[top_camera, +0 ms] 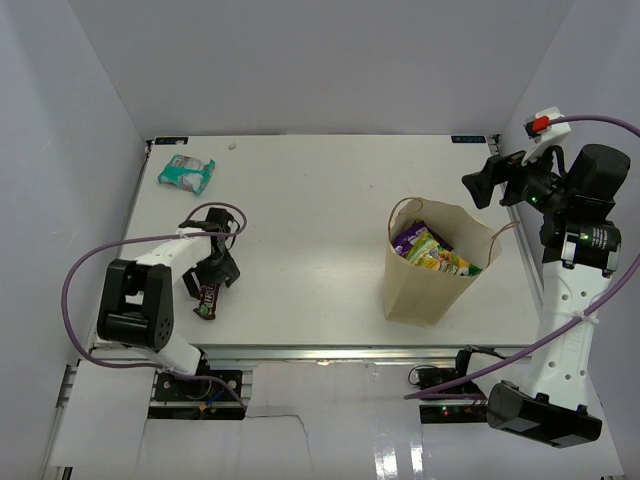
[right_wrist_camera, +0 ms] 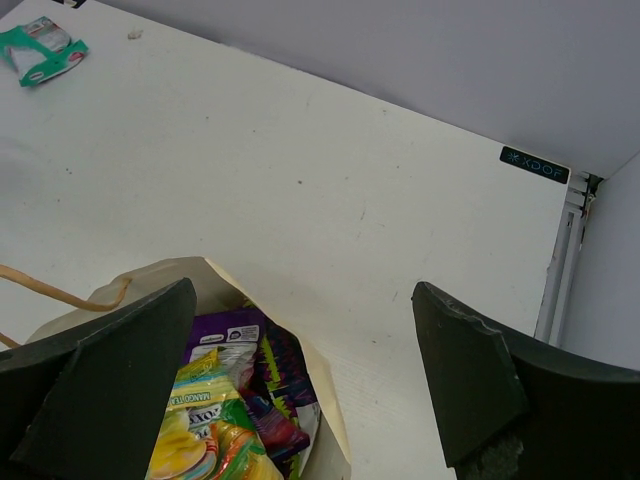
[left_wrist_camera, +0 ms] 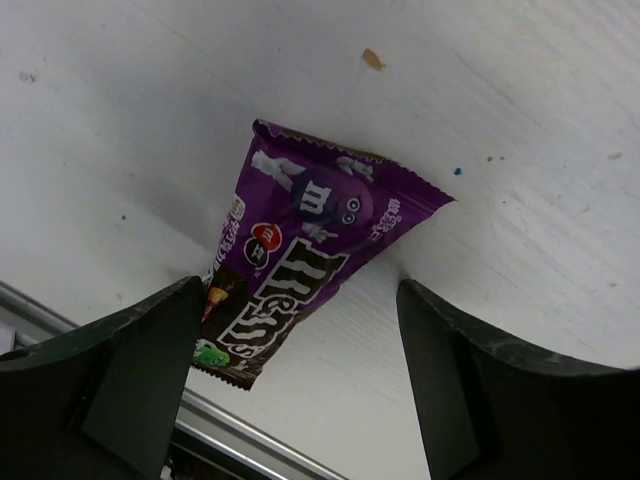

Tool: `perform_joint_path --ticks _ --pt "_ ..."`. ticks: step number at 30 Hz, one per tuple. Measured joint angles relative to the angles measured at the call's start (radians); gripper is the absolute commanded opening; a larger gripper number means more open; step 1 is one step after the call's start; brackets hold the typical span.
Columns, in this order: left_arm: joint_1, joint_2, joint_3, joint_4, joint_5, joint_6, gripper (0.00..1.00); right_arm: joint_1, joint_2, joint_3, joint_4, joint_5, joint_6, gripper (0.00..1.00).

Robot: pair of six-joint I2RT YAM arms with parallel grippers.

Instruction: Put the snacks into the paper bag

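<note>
Teal and white, one snack bag (top_camera: 186,172) lies alone at the far left corner of the table (top_camera: 320,190), well away from both arms. Nearer me on that side, the left gripper (top_camera: 213,272) points down over the purple M&M's packet (left_wrist_camera: 300,255), which lies flat near the table's front edge. Its fingers (left_wrist_camera: 140,345) are spread wide with the packet between them, gripping nothing; the packet's lower corner sits right by one finger, though I cannot tell whether they touch. Right of centre, the paper bag (top_camera: 425,285) stands upright with a dark-purple bag (right_wrist_camera: 268,365) and a green-yellow bag (right_wrist_camera: 205,410) showing in its mouth. Farther right, the right gripper (top_camera: 484,186) hovers above the bag's far right side, fingers (right_wrist_camera: 470,370) wide apart and empty.
</note>
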Motion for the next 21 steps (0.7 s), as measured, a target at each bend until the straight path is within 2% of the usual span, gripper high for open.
perform_joint_path --ticks 2,3,5,6,9,12,15,17,20,21 --pt "0.000 0.038 0.013 -0.013 -0.010 -0.005 0.77 0.000 0.000 0.000 0.000 -0.003 0.000 0.95" --pt "0.000 0.048 0.022 -0.015 -0.016 -0.008 0.65 0.000 0.000 0.000 0.000 -0.005 0.000 0.95" --pt "0.000 0.063 0.028 -0.015 -0.020 -0.007 0.52 0.000 0.000 0.000 0.000 -0.006 0.001 0.95" --pt "0.000 0.067 0.028 -0.016 -0.020 -0.008 0.42 0.000 0.000 0.000 0.000 -0.008 0.001 0.95" --pt "0.000 0.064 0.029 -0.017 -0.005 -0.001 0.27 0.000 0.000 0.000 0.000 -0.023 0.000 0.95" --pt "0.003 0.035 0.040 -0.011 0.083 0.025 0.19 -0.003 0.001 0.005 -0.004 -0.121 -0.023 0.97" --pt "0.004 -0.031 0.079 0.027 0.265 0.045 0.17 -0.003 0.002 0.027 -0.008 -0.299 -0.069 0.97" --pt "0.004 -0.097 0.095 0.124 0.466 0.039 0.16 0.011 -0.002 0.040 0.028 -0.436 -0.063 0.99" --pt "-0.003 -0.198 0.090 0.363 0.759 -0.021 0.17 0.073 -0.003 0.040 0.124 -0.529 0.000 1.00" --pt "-0.011 -0.226 0.084 0.469 0.846 -0.050 0.17 0.119 0.003 0.042 0.148 -0.539 0.025 0.95"
